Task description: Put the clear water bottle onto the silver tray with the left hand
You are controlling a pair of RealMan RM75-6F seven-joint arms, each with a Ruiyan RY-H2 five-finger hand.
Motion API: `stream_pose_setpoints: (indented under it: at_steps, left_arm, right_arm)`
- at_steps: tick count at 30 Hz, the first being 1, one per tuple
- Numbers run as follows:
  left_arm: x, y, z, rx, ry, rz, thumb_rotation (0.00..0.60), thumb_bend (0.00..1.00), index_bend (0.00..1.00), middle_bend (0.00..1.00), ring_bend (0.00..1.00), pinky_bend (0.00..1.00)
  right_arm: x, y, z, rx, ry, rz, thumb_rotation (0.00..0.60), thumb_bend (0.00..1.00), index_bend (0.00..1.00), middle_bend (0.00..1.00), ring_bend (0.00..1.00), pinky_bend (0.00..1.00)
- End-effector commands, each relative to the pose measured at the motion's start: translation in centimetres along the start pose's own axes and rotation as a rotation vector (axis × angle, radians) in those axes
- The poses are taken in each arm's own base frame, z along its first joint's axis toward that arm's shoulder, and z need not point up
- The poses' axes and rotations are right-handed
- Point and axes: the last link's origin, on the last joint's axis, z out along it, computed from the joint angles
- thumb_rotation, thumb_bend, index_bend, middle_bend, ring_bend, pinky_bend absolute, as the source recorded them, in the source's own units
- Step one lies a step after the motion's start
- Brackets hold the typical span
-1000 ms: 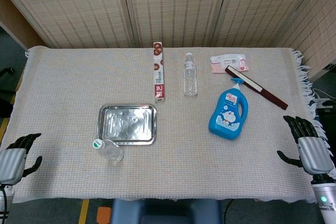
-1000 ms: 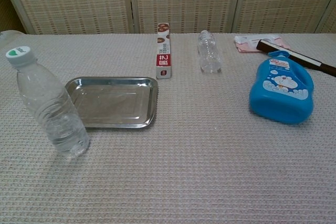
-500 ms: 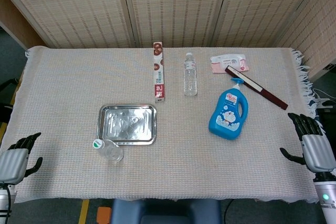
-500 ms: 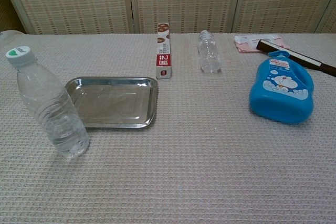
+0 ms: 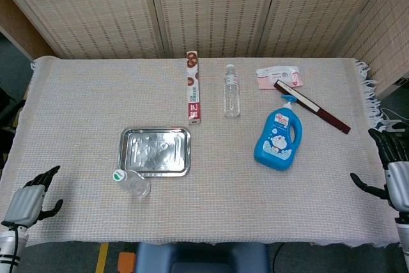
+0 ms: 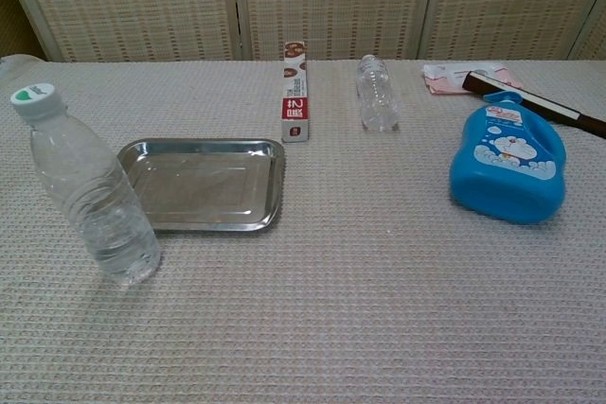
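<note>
A clear water bottle (image 5: 132, 183) (image 6: 87, 191) with a white and green cap stands upright on the cloth, just in front of the silver tray's near left corner. The silver tray (image 5: 155, 151) (image 6: 204, 184) lies flat with nothing on it. My left hand (image 5: 29, 204) is at the table's near left corner, well left of the bottle, with fingers apart and nothing in them. My right hand (image 5: 395, 171) is at the right edge, fingers spread, holding nothing. The chest view shows neither hand.
A second clear bottle (image 5: 231, 91) lies at the back middle, beside a long red and white box (image 5: 193, 87). A blue detergent bottle (image 5: 278, 135) lies right of centre. A pink packet (image 5: 279, 77) and a dark red stick (image 5: 311, 106) lie at the back right.
Both hands have moved little across the table: the left one is a little lower, the right one higher. Nothing on the table has moved.
</note>
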Motion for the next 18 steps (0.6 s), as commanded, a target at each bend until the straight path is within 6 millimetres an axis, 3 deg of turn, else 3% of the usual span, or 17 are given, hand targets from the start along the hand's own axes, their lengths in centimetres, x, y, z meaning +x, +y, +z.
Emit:
stream_pose_setpoints:
  at_steps: [1, 10, 18]
  left_arm:
    - [-0.2, 1.0, 0.8, -0.008, -0.034, -0.150, 0.600, 0.37, 0.00, 0.05, 0.05, 0.21]
    - [-2.3, 4.7, 3.2, -0.096, -0.033, -0.505, 0.600, 0.38, 0.00, 0.00, 0.02, 0.17]
    - [-3.5, 7.0, 3.4, -0.162, -0.067, -0.563, 0.600, 0.38, 0.00, 0.00, 0.01, 0.17]
  right_arm:
    - [0.2, 0.0, -0.1, -0.001, 0.006, 0.014, 0.600, 0.14, 0.05, 0.07, 0.00, 0.06]
    - [-0.1, -0.1, 0.0, 0.004, -0.019, 0.015, 0.600, 0.14, 0.05, 0.07, 0.00, 0.06]
    - [-0.4, -0.1, 0.1, 0.003, -0.034, 0.013, 0.600, 0.14, 0.05, 0.07, 0.00, 0.06]
